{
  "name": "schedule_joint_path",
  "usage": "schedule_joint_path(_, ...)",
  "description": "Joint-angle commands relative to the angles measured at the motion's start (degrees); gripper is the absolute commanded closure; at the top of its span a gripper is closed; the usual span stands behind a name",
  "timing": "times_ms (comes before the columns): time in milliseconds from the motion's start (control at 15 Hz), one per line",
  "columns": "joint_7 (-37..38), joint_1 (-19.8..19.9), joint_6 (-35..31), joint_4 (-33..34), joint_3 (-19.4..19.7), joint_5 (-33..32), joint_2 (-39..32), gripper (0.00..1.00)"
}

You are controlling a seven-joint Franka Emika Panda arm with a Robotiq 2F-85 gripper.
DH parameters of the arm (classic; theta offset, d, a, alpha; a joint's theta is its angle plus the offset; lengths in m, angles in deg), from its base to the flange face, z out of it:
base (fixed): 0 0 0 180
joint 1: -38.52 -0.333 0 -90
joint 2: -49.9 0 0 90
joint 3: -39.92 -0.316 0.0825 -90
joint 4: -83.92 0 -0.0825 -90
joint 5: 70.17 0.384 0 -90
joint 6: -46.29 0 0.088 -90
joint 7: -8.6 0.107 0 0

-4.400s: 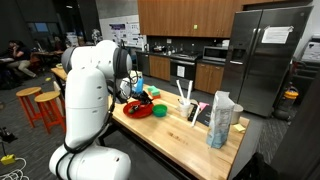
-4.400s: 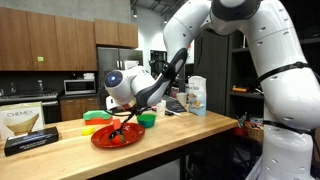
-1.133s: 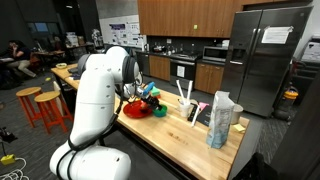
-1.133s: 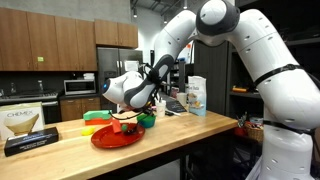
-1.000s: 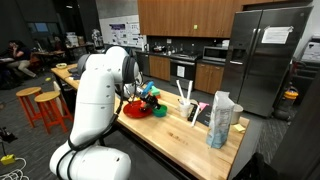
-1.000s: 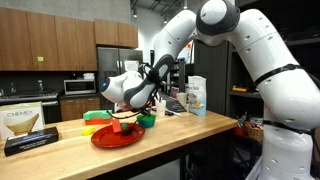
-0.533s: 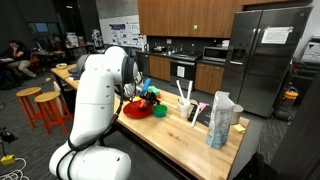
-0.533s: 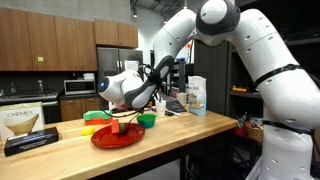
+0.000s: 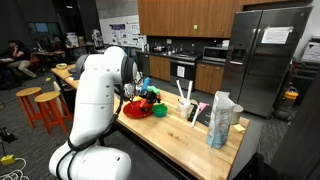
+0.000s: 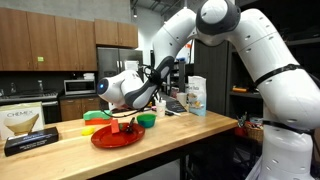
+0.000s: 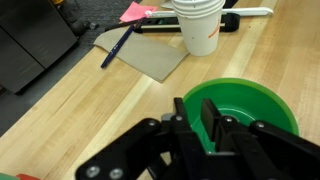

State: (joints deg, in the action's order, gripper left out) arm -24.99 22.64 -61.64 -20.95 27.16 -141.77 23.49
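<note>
My gripper hangs over a green bowl, its two black fingers standing close together with a narrow gap. In both exterior views the gripper is just above the edge of a red plate, beside the green bowl. A small dark thing seems pinched at the fingertips. It is hidden in the wrist view.
Beyond the bowl are a white paper cup, a brown card with a dark pen and a pink scrap. A bag stands near the counter's end, a flat box at the other.
Over four seconds the gripper moved a little sideways at about the same height. In the last second it has hardly moved.
</note>
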Motion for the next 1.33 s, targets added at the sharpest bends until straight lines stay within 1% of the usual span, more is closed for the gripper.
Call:
schedule_joint_path(0, -1.1, 0.8, -0.1, -0.2, -0.6, 2.1, 1.4, 0.94)
schedule_joint_path(67, -1.0, 1.1, -0.6, -0.2, -0.7, 2.9, 1.5, 0.94)
schedule_joint_path(200, -0.6, 2.2, -2.4, -0.4, -1.3, 6.7, 2.3, 0.94)
schedule_joint_path(533, -0.3, 5.5, -10.3, -1.5, -2.1, 20.5, 4.4, 0.94)
schedule_joint_path(1000, -0.2, 9.0, -16.0, -5.0, -0.5, 36.4, 9.9, 0.94)
schedule_joint_path(1267, -0.6, 11.1, -22.7, -9.3, 0.9, 46.0, 15.3, 0.94)
